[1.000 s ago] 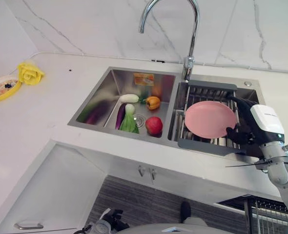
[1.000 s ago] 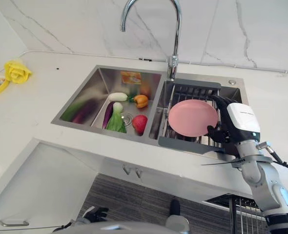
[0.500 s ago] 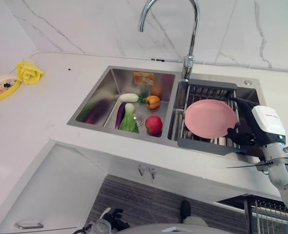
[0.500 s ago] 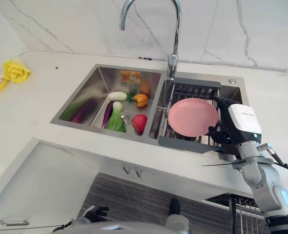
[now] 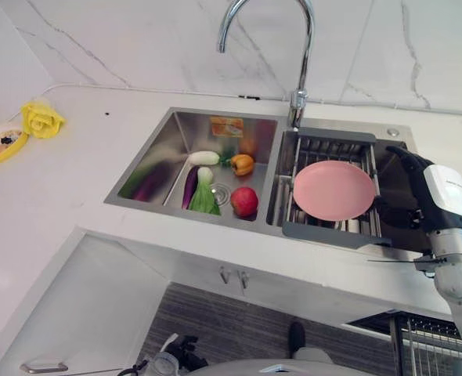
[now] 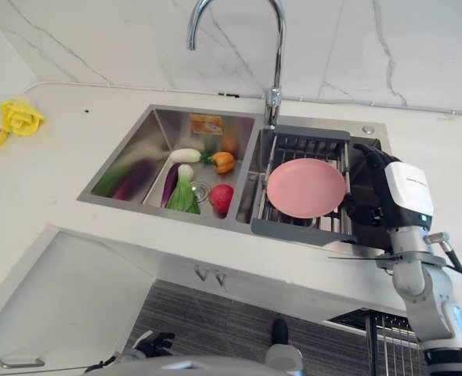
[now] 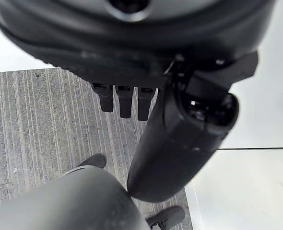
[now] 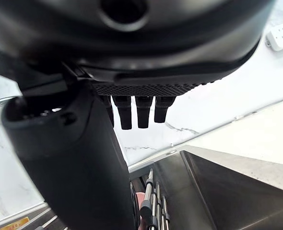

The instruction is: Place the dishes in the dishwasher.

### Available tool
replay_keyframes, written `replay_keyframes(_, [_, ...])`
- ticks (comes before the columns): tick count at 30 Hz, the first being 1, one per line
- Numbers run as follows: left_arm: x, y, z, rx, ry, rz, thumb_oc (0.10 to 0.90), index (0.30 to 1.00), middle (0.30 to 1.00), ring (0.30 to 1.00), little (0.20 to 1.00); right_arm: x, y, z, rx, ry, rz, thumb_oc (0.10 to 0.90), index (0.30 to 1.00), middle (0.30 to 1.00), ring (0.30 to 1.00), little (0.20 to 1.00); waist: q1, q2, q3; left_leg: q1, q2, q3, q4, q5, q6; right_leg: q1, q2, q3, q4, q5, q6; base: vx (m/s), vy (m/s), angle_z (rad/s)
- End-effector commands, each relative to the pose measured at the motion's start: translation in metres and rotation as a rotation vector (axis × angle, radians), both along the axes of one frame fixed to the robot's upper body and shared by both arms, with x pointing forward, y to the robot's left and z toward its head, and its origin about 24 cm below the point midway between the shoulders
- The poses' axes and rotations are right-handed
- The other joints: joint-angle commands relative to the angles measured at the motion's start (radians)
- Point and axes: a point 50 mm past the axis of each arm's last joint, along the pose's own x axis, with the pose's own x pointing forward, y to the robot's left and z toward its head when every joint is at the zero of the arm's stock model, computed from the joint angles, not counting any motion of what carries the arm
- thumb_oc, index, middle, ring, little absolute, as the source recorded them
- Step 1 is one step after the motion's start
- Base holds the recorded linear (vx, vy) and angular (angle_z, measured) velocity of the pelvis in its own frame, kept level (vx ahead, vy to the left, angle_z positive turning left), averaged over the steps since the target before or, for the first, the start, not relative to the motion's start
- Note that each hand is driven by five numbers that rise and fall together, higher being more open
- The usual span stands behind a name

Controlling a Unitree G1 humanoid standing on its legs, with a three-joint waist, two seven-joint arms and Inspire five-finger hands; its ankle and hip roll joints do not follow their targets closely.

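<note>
Partly hidden behind right hand (image 8: 84, 158): pink plate (image 5: 334, 190), rack (image 5: 325, 149).

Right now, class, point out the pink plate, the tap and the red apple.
pink plate (image 5: 334, 190), left eye view, middle of its face.
tap (image 5: 304, 47), left eye view, upright part of its curved neck.
red apple (image 5: 244, 201), left eye view, its top side.

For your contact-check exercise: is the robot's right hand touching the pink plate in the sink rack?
Apart. In the right eye view a strip of rack shows between the right hand and the pink plate.
</note>
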Motion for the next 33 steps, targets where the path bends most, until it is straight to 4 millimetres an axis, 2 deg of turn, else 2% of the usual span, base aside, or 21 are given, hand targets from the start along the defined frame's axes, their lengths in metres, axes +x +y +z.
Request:
replay_keyframes(1, [-0.016,0.026,-0.002,0.096,0.090,-0.041,0.800,0.900,0.900,0.900,0.900,0.000,0.007,0.045,0.027,-0.267,0.043,0.800,0.900,0.900,0.900,0.900,0.000,-0.098,-0.054,0.019,-0.024,0.023,0.002,-0.034,0.004,0.125,-0.017,0.033,0.019,-0.166,0.052,0.00,0.000,0.00])
replay_keyframes(13, [-0.013,0.029,-0.001,0.091,0.084,-0.062,0.800,0.900,0.900,0.900,0.900,0.001,0.008,0.046,-0.027,-0.182,0.110,0.800,0.900,0.900,0.900,0.900,0.000,-0.102,-0.052,0.022,-0.027,0.029,0.002,-0.035,0.005,0.121,-0.019,0.037,0.019,-0.160,0.055,0.00,0.000,0.00])
replay_keyframes(18, [-0.013,0.029,0.000,0.081,0.088,-0.068,0.800,0.900,0.900,0.900,0.900,0.004,0.007,0.040,-0.031,-0.086,0.146,0.800,0.900,0.900,0.900,0.900,0.001,-0.109,-0.052,0.024,-0.028,0.029,0.002,-0.037,0.006,0.121,-0.019,0.040,0.019,-0.158,0.056,0.00,0.000,0.00])
replay_keyframes(27, [-0.012,0.032,0.000,0.072,0.094,-0.096,0.800,0.900,0.900,0.900,0.900,0.020,0.004,0.032,-0.029,0.079,0.217,0.800,0.900,0.900,0.900,0.900,0.014,-0.119,-0.053,0.021,-0.029,0.030,0.002,-0.032,0.004,0.119,-0.020,0.038,0.019,-0.152,0.057,0.00,0.000,-0.01])
replay_keyframes(33, [-0.011,0.031,0.000,0.057,0.102,-0.117,0.800,0.900,0.900,0.900,0.900,0.029,0.010,0.022,-0.055,0.199,0.294,0.800,0.900,0.900,0.900,0.900,0.025,-0.128,-0.055,0.020,-0.025,0.024,0.002,-0.027,0.001,0.121,-0.020,0.030,0.019,-0.153,0.055,0.00,0.000,0.00])
